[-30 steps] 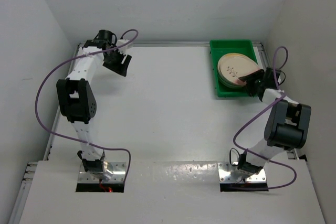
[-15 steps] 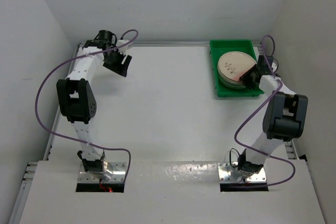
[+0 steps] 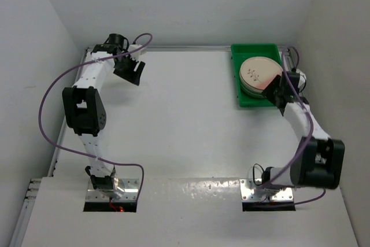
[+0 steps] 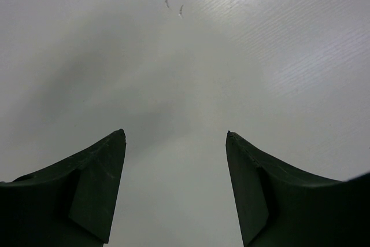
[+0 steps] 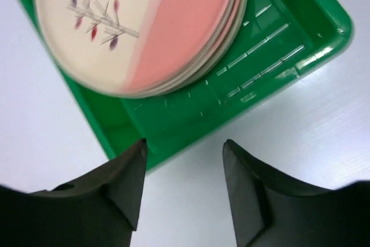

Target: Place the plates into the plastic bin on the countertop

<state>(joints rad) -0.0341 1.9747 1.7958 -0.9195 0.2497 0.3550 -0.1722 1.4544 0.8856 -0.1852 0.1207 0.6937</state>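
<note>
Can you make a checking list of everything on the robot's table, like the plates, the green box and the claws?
Surface: glossy white countertop, no spills seen.
Job's things: plates stacked inside the green plastic bin at the far right; the top one shows a pink section and a leaf sprig; the count cannot be told.
Clutter: nothing seen.
Grippers: left gripper open and holding nothing, at the far left; right gripper open and holding nothing, over the bin's rim.
Cables: a purple cable loops along each arm.
Surroundings: white walls on three sides.
</note>
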